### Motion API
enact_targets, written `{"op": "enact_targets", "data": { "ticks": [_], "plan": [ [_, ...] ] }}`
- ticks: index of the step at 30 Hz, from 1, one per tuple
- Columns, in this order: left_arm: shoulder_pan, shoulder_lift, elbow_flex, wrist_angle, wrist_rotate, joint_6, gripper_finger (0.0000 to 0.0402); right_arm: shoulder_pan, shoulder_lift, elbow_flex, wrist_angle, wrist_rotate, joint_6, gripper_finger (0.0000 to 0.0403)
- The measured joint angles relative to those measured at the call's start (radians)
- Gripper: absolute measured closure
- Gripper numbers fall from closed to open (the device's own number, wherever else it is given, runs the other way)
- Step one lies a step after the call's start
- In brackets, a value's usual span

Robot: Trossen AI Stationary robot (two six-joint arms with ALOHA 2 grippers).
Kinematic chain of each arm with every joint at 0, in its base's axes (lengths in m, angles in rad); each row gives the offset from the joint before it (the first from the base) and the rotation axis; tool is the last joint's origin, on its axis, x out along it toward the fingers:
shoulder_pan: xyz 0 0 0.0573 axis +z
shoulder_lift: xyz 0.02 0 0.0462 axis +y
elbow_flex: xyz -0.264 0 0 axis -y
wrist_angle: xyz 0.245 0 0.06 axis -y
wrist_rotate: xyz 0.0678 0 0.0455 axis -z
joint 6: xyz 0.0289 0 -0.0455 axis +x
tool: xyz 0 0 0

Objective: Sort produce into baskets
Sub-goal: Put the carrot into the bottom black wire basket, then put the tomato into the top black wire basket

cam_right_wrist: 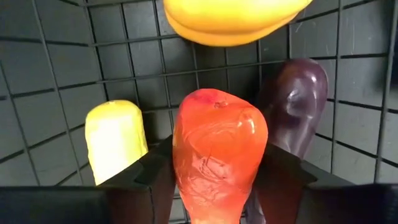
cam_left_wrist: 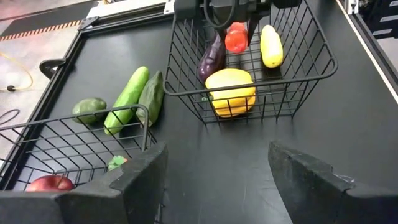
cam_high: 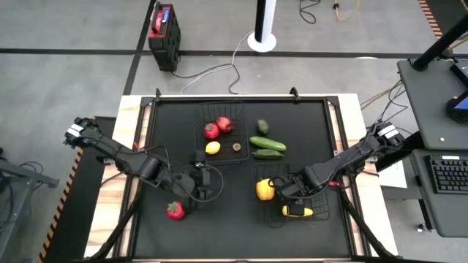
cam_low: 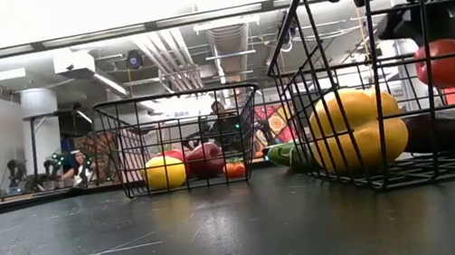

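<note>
My right gripper (cam_right_wrist: 221,177) is shut on a red pepper (cam_right_wrist: 219,149) and reaches down into the near right basket (cam_high: 323,208). In that basket lie a yellow pepper (cam_left_wrist: 231,92), a purple eggplant (cam_left_wrist: 212,57) and a pale yellow piece (cam_left_wrist: 271,45). The far basket (cam_high: 199,117) holds red pieces (cam_high: 218,128) and a lemon (cam_high: 213,147). Two cucumbers (cam_high: 268,148) and a dark green piece (cam_high: 262,126) lie on the mat between the baskets. My left gripper (cam_left_wrist: 217,168) hangs open above the mat, left of the near basket, with nothing in it. My right gripper pinches the red pepper by its two sides (cam_right_wrist: 180,168) between its two fingers. The fingers come from above, pointing steeply down into the basket. The pepper hangs below them, over the basket's floor between the eggplant and the pale yellow piece; whether it touches the floor I cannot tell.
A red strawberry (cam_high: 175,211) lies on the black mat near the front left. The basket's wire walls (cam_low: 313,31) stand around my right gripper. Bare mat lies between the strawberry and the near basket.
</note>
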Motion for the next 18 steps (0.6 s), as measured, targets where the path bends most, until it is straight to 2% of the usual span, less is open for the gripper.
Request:
{"op": "enact_targets", "data": {
  "ticks": [18],
  "plan": [
    [0.000, 0.001, 0.001, -0.045, 0.000, -0.032, 0.0143, 0.000, -0.002, -0.005, 0.005, 0.003, 0.015, 0.0191]
  ]
}}
